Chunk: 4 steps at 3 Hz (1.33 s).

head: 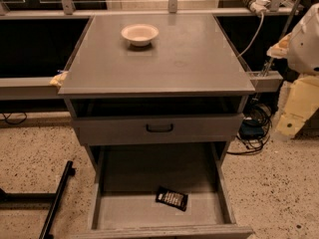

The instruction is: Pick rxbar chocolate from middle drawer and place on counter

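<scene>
The rxbar chocolate (172,198), a small black bar with pale printed lines, lies flat and slightly angled in the pulled-out middle drawer (104,210), right of centre near its front. The counter (189,59) is the broad grey top of the cabinet above. My gripper (282,46) is at the far right edge of the view on the white arm, level with the counter's right side. It is well away from the drawer and the bar and holds nothing that I can see.
A cream round bowl (140,34) stands at the back left of the counter. The upper drawer front with a black handle (159,128) is nearly shut above the open drawer. Cables (254,133) lie on the floor at the right, and a black bar (56,200) lies at the left.
</scene>
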Each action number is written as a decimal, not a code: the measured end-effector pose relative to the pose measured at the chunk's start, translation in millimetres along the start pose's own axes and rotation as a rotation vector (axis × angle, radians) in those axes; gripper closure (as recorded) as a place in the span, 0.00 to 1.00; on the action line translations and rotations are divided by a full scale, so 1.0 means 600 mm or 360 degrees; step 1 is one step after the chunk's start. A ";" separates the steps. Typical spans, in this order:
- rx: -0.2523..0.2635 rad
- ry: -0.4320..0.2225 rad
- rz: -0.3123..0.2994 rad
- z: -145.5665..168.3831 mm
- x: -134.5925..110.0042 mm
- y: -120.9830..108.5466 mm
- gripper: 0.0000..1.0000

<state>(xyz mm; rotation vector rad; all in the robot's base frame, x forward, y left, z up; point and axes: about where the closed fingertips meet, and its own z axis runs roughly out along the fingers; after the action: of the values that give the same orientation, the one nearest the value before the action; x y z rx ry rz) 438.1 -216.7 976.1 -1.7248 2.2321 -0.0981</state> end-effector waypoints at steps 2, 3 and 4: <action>0.0011 -0.0026 0.0015 0.013 0.004 0.002 0.18; -0.0039 -0.0130 0.0032 0.084 0.008 0.023 0.41; -0.0153 -0.0289 0.0086 0.221 0.017 0.057 0.65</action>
<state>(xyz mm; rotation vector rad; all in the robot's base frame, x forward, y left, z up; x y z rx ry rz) 442.6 -199.0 840.0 -1.6471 2.1794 0.1741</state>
